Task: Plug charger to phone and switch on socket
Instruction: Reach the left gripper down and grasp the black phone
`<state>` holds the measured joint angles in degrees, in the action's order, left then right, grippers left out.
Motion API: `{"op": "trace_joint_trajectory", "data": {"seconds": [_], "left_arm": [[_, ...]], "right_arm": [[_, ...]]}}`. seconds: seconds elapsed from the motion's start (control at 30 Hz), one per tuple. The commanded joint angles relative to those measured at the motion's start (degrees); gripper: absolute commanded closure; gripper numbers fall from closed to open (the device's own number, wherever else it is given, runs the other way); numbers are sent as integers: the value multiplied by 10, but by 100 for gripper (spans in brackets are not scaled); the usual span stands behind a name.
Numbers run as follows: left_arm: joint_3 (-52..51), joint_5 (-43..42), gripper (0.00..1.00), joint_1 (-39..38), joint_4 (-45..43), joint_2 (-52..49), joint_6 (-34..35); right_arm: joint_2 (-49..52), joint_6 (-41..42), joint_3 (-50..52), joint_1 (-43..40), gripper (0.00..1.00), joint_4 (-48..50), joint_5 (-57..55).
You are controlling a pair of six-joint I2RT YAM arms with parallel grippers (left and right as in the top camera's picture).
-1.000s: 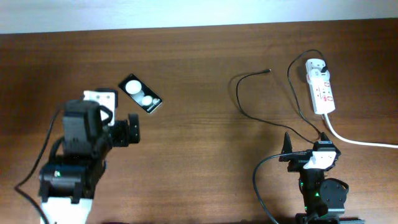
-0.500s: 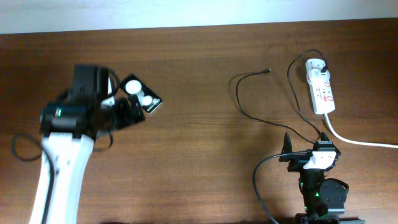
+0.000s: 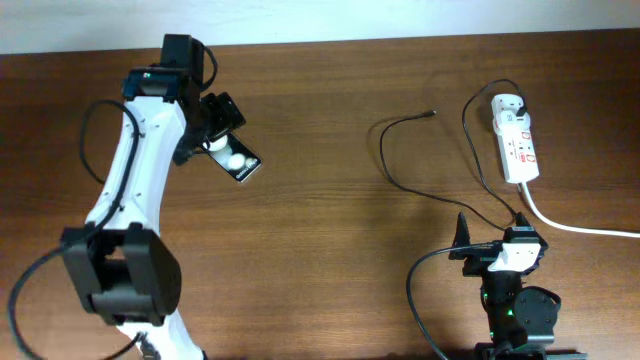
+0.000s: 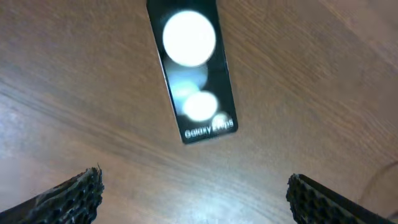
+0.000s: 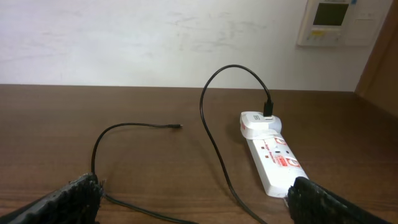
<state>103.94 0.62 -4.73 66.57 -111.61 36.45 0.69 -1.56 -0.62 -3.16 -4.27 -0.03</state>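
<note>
While ribbed left tool (image 4: 194, 190) gapes, glossy rectangular phone (image 4: 191, 68) — perhaps glass

White left arm (image 3: 126, 172), black joints

Glossy black for the phone (image 4: 193, 68) at the top of the left wrist view, with two white round spots and small white lettering at its lower end. Dark reddish-brown wood grain across the table (image 3: 330, 230). White with small red marks on the socket (image 3: 517, 140), upper right overhead; white too on its thick cord (image 3: 575, 229). Plain black along the thin charger (image 3: 404, 119). Off-white on the wall (image 5: 124, 37).
</note>
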Motion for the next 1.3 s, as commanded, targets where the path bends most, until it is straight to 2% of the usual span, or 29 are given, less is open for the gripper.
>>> {"op": "trace_joint_trajectory", "data": {"seconds": [0.0,0.2,0.3,0.47,0.63,0.73,1.23,1.27], "left_arm": [[12,-13,1,33,-19,-50,18],[12,-47,1,50,-68,-131,26],[12,-46,1,47,-94,-151,73],[12,12,1,14,-139,-151,112],[12,40,1,7,-139,-151,144],[12,58,1,7,-139,-158,144],[12,44,1,-8,-147,-243,143],[12,43,4,-8,-146,-244,143]], "right_arm": [[-4,1,3,5,1,-3,-5],[-4,1,3,5,1,-3,-5],[-4,1,3,5,1,-3,-5],[-4,1,3,5,1,-3,-5],[-4,1,3,5,1,-3,-5],[-4,1,3,5,1,-3,-5],[-4,1,3,5,1,-3,-5],[-4,1,3,5,1,-3,-5]]}}
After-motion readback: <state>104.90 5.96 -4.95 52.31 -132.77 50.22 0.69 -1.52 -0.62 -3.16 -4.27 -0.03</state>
